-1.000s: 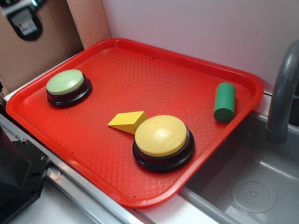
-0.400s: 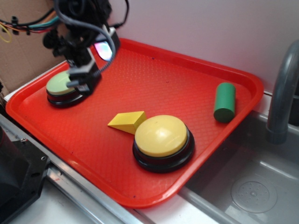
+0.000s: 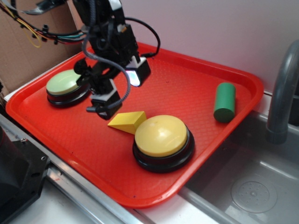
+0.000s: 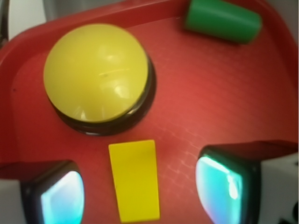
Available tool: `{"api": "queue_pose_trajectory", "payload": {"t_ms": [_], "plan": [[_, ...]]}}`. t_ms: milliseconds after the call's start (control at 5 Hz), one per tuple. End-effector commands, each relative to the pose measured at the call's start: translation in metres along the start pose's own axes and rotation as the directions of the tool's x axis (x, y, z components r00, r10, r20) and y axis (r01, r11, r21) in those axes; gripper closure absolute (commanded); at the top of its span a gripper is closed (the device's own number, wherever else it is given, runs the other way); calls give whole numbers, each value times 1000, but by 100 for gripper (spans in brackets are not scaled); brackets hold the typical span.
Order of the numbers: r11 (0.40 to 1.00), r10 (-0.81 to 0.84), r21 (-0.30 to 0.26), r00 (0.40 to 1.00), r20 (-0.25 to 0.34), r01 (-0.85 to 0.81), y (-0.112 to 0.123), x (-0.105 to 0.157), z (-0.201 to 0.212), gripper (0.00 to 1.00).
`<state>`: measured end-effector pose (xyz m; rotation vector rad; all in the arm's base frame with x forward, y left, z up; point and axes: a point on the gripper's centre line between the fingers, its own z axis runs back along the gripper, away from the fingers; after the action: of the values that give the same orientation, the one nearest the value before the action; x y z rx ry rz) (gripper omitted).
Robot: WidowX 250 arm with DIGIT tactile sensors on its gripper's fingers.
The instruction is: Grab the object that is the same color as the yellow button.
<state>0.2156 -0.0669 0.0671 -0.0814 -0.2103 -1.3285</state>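
Two glowing finger pads (image 4: 60, 198) frame the bottom of the wrist view, one at each lower corner, and between them lies the yellow wedge block (image 4: 134, 179), untouched on the red tray (image 4: 196, 112). The end effector (image 4: 140, 196) is spread wide, its fingers standing apart on either side of the block with red tray showing in both gaps, and it holds nothing. Just beyond the block sits the yellow button (image 4: 97, 72), a big dome on a black base, close to the block's far end but not touching it. Farther still, near the tray's rim, a green cylinder (image 4: 223, 21) lies on its side.

From the exterior view the end effector (image 3: 106, 105) hangs over the tray (image 3: 187, 79), just left of the yellow wedge block (image 3: 127, 121), which rests flat on the tray beside the yellow button (image 3: 161, 136). Behind the arm, the pale-green button (image 3: 65, 84) sits near the tray's left edge, partly hidden by cables. The green cylinder (image 3: 224, 101) lies well apart at the right side. The tray sits on the counter (image 3: 32, 84) beside a grey sink (image 3: 252, 186) with its faucet (image 3: 282, 93).
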Motion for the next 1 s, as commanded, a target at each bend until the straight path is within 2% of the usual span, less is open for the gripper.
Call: {"api": "queue_pose_trajectory", "payload": {"t_ms": [0,400,600,800], "plan": [[997,-64,-34,998,-2,64,-12,4,-24,0],[997,-43,-58,999,-8,42,-14,-3,-39,0],[999,-31,-45,999,-19,30,-12,-5,-42,87],[999,-29,-44,999,-19,28,-12,-6,-43,100]]}}
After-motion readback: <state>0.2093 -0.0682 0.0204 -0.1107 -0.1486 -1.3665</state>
